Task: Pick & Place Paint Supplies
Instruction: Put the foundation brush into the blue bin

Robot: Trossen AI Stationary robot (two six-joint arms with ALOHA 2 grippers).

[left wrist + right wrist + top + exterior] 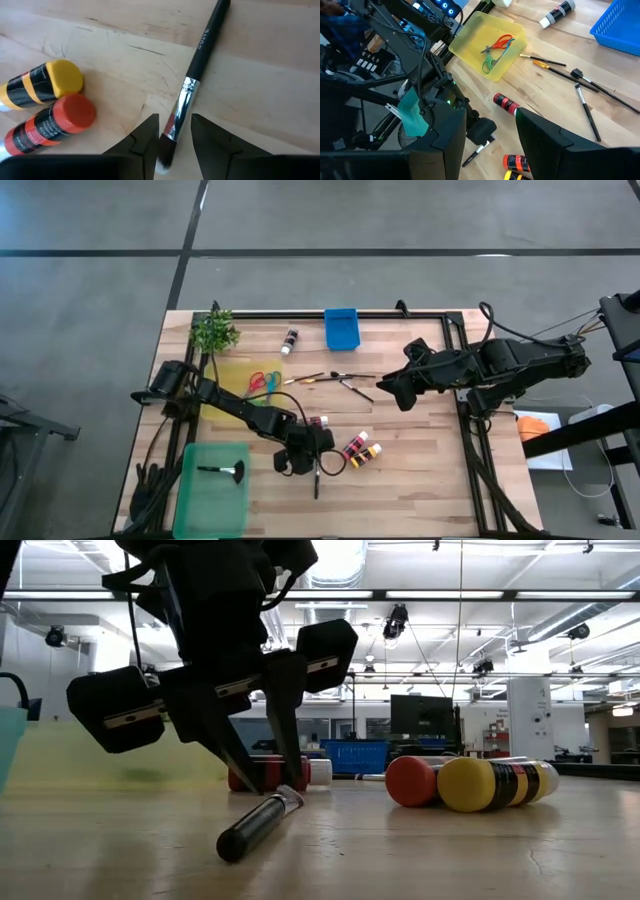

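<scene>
Black paintbrush lies flat on the wooden table, ferrule between the left gripper fingers, which straddle it, not visibly clamped yet. Step: grasping brush near front-centre, beside orange bottle and yellow bottle. Next: close on ferrule, lift, carry to green tray where another brush sits. Right gripper waits mid-table above loose brushes, jaws parted, empty.
</scene>
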